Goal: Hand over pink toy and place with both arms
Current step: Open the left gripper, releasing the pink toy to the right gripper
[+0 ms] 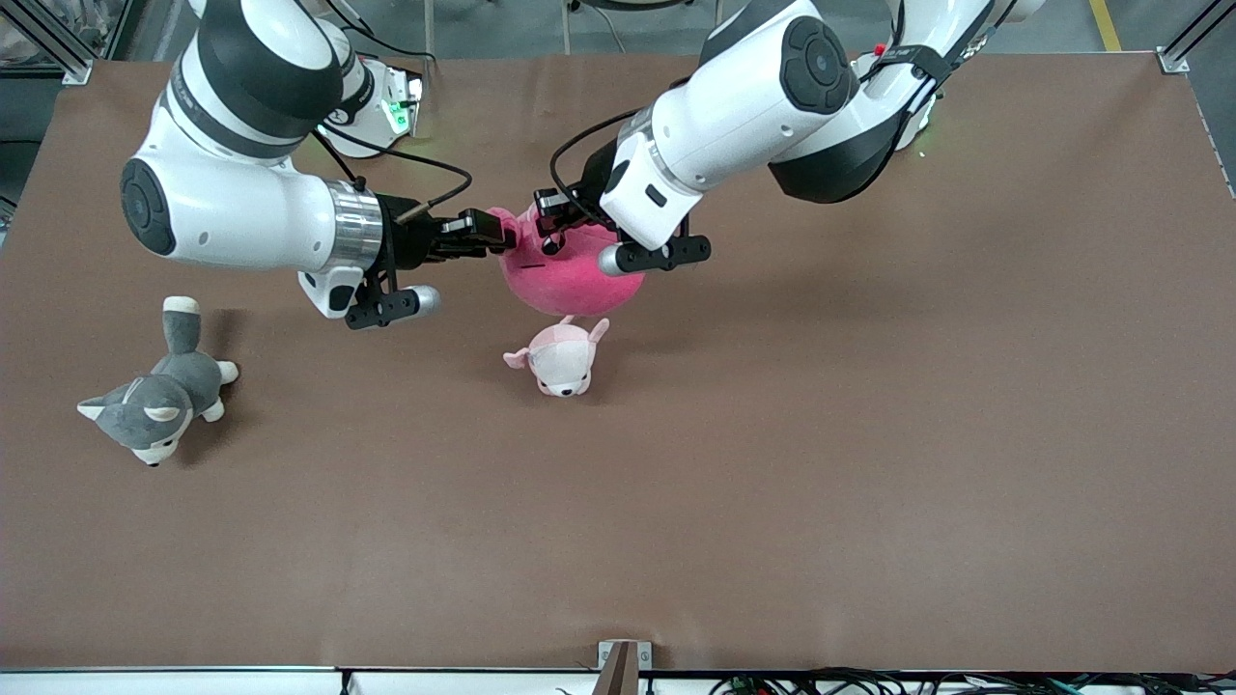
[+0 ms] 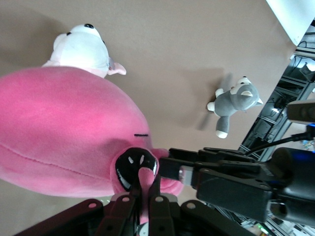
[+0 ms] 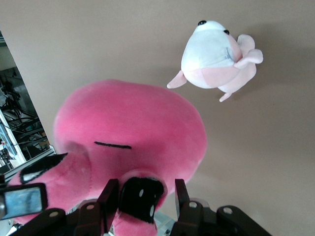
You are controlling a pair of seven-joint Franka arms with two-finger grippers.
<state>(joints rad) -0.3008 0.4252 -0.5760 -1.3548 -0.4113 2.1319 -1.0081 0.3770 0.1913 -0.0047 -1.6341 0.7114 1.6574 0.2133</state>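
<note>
Left gripper clamped on pink toy at its top edge, fingers pinched together on a fold by one black patch. Right gripper at same toy from right arm's end; fingers straddle the other black patch, touching plush. Toy hangs in air betw. both grippers, over table, above puppy plush. Husky plush lies well apart, twd right arm's end

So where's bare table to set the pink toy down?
Bare table runs from the puppy plush toward the left arm's end, and nearer the camera. Crowded: the pink toy directly above the puppy; the husky plush at the right arm's end.
</note>
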